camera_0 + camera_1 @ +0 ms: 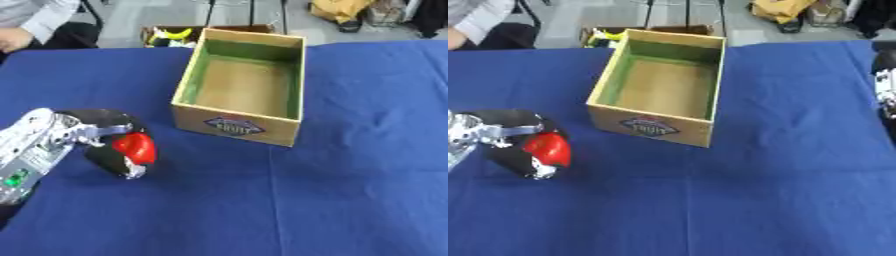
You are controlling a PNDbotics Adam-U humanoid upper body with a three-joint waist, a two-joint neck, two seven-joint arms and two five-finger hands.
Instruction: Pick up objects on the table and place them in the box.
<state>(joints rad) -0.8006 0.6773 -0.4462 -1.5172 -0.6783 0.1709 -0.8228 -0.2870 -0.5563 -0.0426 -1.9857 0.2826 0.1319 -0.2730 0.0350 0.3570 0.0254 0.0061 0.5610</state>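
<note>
My left hand (98, 141) sits low over the blue table at the left, with its fingers curled round a small red object (135, 147). The open cardboard box (241, 117) stands upright at the middle, to the right of that hand and a short gap away; nothing shows inside it. A part of my right arm (885, 85) shows at the right edge of the right eye view; its fingers are out of sight.
A blue cloth (350, 190) covers the table. Beyond the far edge stands a second carton (171, 36) holding yellow and green items. A seated person's arm (26, 25) shows at the far left corner.
</note>
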